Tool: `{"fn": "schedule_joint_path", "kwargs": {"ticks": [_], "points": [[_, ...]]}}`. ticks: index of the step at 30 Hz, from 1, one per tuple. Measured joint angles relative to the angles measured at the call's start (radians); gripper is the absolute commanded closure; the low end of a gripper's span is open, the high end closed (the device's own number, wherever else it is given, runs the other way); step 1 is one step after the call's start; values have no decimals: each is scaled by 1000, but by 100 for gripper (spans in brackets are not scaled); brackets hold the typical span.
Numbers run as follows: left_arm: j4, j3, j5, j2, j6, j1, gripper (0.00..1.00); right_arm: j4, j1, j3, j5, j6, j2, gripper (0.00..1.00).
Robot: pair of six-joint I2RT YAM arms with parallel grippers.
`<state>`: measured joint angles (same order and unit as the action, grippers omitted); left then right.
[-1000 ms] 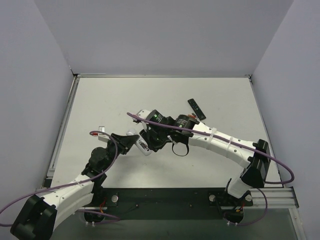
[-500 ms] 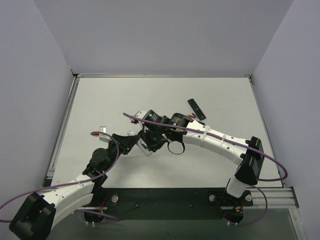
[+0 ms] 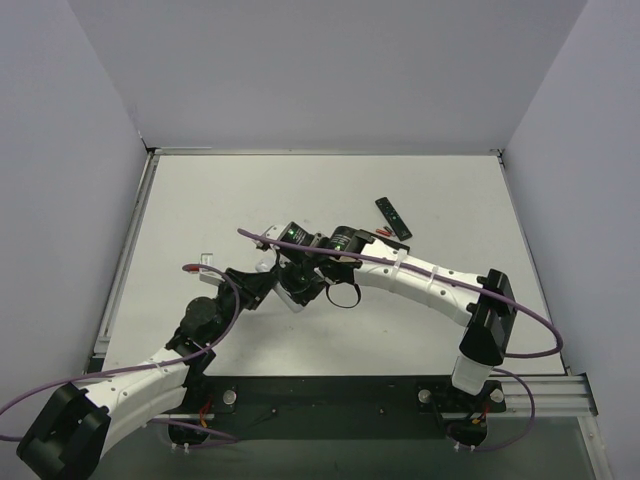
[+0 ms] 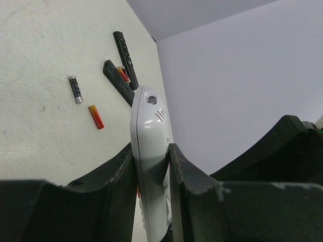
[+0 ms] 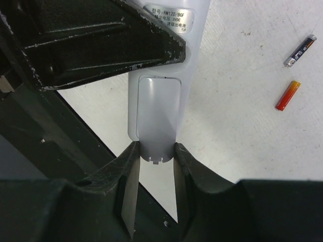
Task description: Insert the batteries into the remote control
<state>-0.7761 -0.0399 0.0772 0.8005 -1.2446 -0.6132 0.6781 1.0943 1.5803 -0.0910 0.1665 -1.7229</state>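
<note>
Gripping white remote (image 4: pixel 148 116) in left pincer (image 4: pixel 150 156), right pincer (image 5: pixel 155 151) pinching its battery cover (image 5: pixel 157 111), red battery (image 5: pixel 287 95) on table (image 5: pixel 242 126)

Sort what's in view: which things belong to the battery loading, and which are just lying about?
Job: white remote, its battery cover, red battery, grey battery.
Lying about: slim black remote, dark piece beside it.

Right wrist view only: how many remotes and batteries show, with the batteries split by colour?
white remote: 1
red battery: 1
dark grey battery: 1
Total: 3
</note>
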Motion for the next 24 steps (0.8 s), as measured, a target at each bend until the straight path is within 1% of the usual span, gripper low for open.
{"fn": "schedule_joint_path", "kwargs": {"ticks": [11,24], "points": [[0,0,17,-1,23,-8,100,23,0,33,14,13,-27,95],[-19,0,37,-1,16,-23,100,39,0,50,16,33,-44,94]]}}
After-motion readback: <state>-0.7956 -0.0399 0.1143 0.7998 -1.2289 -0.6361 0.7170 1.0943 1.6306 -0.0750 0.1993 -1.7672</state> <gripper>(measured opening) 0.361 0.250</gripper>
